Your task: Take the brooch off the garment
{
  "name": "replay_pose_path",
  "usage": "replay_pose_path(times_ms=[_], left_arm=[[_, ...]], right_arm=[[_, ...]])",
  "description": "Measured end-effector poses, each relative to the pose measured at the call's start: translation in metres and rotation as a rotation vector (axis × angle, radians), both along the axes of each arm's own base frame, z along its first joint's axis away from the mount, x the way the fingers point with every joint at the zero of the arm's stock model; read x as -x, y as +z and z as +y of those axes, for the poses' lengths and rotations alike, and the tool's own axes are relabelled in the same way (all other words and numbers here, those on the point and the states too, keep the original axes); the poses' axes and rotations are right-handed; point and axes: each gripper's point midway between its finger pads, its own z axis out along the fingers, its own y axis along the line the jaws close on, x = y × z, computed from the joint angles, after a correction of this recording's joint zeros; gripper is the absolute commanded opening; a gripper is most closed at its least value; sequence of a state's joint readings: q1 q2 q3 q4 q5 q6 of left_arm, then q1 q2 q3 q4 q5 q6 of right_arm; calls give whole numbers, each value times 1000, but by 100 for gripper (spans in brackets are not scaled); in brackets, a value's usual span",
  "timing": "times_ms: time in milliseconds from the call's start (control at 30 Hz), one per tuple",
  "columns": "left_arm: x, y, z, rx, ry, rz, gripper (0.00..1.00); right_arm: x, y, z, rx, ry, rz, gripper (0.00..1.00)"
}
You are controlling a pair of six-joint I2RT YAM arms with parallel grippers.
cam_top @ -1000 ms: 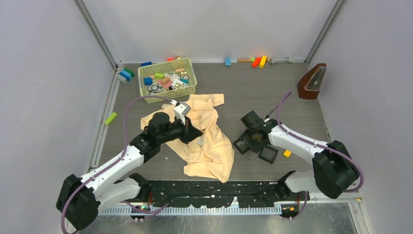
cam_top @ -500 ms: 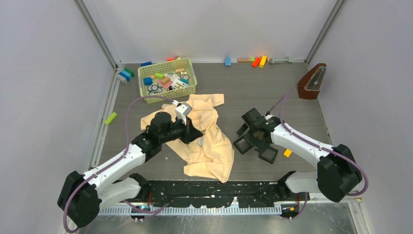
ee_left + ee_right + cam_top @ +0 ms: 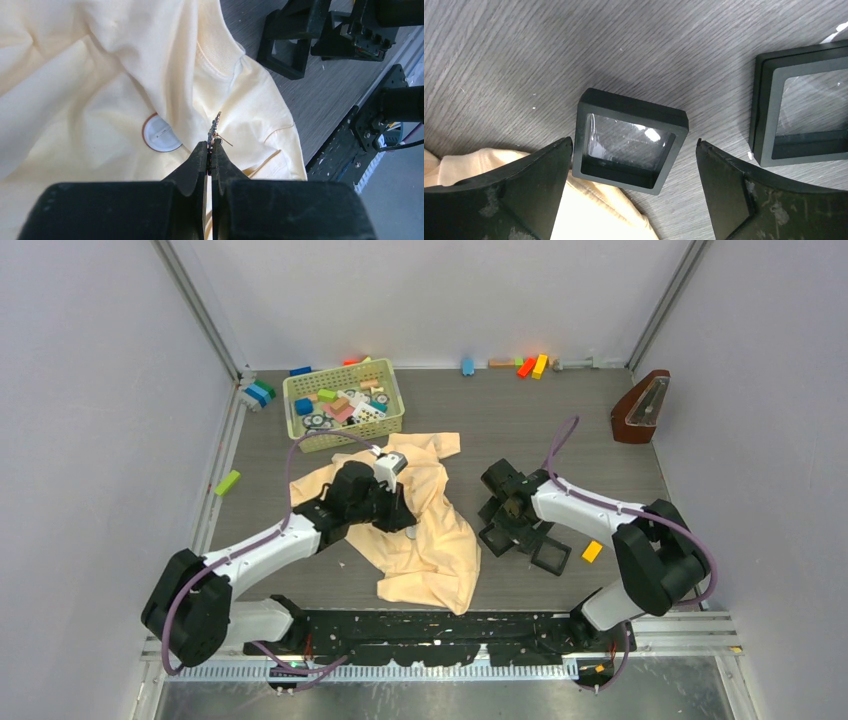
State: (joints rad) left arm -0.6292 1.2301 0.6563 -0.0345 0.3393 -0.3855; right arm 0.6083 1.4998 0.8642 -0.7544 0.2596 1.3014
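The garment is a pale yellow shirt lying crumpled on the table. It fills the left wrist view. My left gripper is shut on the brooch, a tiny dark-silvery ornament seen edge-on, sticking out past the fingertips with a thin pin wire jutting right. I cannot tell whether it still touches the cloth. In the top view the left gripper is over the shirt's middle. My right gripper is open and empty, straddling a black square tray beside the shirt's edge.
A round white disc lies on the shirt left of the brooch. A second black tray lies to the right. A green basket of blocks stands behind the shirt, a metronome at the far right.
My left gripper has moved down over the shirt, still shut. My right gripper has stayed over the trays near the shirt's edge.
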Motion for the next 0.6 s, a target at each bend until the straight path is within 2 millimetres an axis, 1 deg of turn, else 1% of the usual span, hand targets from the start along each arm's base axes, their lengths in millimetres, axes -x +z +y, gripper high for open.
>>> replay_pose_path(times_ms=[33,133,233,267,300,367,433,533,600], left_arm=[[1,-2,1,-6,0,8,0],[2,-8,5,-34,14,25,0],[-3,-10,12,-73,48,13,0],[-5,-11,15,-90,57,4,0],[-6,-12,18,-111,72,-6,0],[-10,-14,28,-166,116,-26,0],[-14,-15,36,-221,149,-49,0],[-18,-13,45,-302,198,-83,3],[-21,-13,49,-354,218,-105,9]], right_arm=[[0,-1,0,0,-2,1,98],[-2,-2,2,-5,-9,-3,91],[-3,-3,3,-10,-11,-6,86],[-3,-3,3,-11,-11,-5,82],[-3,-3,4,-11,-12,-5,80],[-4,-3,4,-15,-10,-7,72],[-4,-2,5,-22,-7,-11,69],[-2,2,5,-32,5,-20,66],[-2,8,5,-40,26,-42,62]])
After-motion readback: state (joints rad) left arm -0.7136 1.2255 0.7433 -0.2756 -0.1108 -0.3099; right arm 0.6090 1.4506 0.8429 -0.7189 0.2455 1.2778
